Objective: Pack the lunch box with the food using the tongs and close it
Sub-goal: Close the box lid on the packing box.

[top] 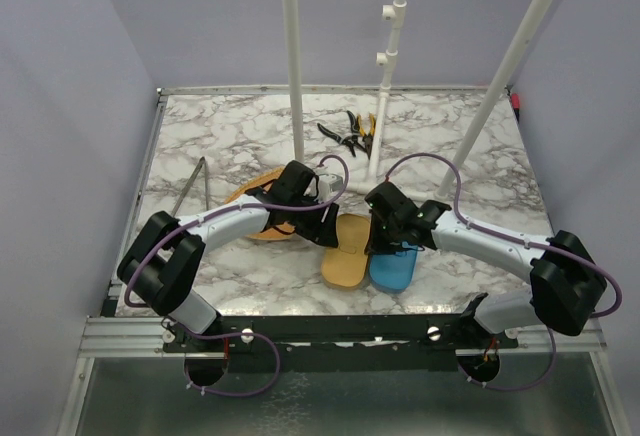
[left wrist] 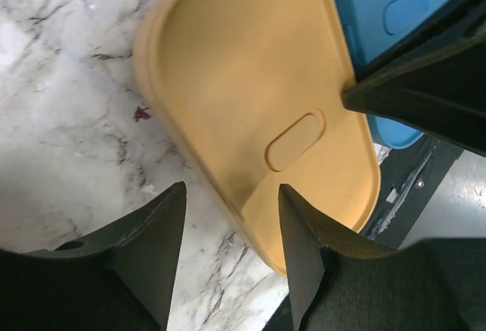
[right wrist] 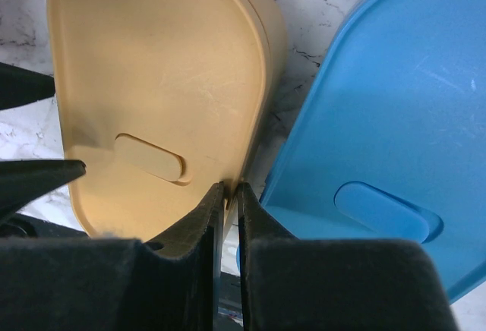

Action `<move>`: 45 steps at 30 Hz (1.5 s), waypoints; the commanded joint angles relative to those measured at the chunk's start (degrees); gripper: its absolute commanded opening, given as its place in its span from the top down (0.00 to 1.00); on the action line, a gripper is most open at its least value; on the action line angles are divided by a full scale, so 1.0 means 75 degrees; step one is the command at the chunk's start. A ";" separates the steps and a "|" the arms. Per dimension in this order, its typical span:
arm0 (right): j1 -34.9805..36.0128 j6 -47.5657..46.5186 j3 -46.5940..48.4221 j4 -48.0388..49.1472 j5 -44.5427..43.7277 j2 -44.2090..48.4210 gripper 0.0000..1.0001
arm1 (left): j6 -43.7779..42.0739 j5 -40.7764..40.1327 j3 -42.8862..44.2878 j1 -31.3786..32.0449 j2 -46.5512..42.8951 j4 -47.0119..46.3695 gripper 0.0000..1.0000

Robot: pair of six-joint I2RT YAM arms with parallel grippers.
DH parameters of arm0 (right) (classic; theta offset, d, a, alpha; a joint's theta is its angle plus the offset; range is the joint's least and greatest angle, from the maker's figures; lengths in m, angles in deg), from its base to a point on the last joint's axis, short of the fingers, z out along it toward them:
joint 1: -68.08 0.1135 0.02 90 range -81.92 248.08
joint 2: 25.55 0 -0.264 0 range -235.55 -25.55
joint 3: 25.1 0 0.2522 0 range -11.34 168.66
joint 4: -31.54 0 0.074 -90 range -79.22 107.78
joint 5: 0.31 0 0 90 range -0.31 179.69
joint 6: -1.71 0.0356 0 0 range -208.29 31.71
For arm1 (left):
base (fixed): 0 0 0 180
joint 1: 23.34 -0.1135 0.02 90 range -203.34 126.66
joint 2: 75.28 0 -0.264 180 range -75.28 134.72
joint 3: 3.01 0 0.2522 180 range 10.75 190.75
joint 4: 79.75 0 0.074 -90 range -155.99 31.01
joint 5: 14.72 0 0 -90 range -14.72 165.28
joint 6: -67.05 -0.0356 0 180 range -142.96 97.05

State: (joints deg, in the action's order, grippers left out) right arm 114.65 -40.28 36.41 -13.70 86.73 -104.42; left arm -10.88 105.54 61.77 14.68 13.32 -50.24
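Right gripper (right wrist: 230, 188) is clamped on the rim of the yellow lunch box part (right wrist: 152, 80). Left gripper (left wrist: 231, 189) is held apart astride it. Blue part (top: 395, 268) is set just beside. Tongs (top: 193, 186) are seen untouched, further back. 0 food is visible, so packing and closing are judged not yet begun.

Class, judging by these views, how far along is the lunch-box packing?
Done: nothing visible; no food shows. In hand: right gripper pinches the rim of the tan oval plastic shell beside the blue oval plastic shell; left gripper hangs open over it. Left: thin grey metal tongs lie untouched, packing, closing.
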 commanded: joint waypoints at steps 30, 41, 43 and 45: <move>0.0488 0.0216 0.0000 -0.0510 -0.1188 -0.0929 0.98 | 0.1166 -0.3013 -0.0316 0.1445 0.0197 0.0297 0.52; 0.0558 0.0420 -0.0100 -0.0569 -0.1489 -0.0616 0.99 | 0.2750 -0.3956 -0.1689 0.2094 -0.0517 -0.0926 0.57; 0.0573 0.0433 -0.0086 -0.0602 -0.1550 -0.0527 0.99 | 0.2918 -0.4160 -0.1826 0.2114 -0.0736 -0.1000 0.57; 0.0576 0.0442 -0.0077 -0.0618 -0.1602 -0.0421 0.99 | 0.3021 -0.4301 -0.1882 0.2126 -0.1006 -0.1039 0.57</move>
State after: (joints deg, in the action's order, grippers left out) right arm 118.51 -37.28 38.44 -15.21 79.32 -106.75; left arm 7.46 75.38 51.74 28.58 6.13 -60.34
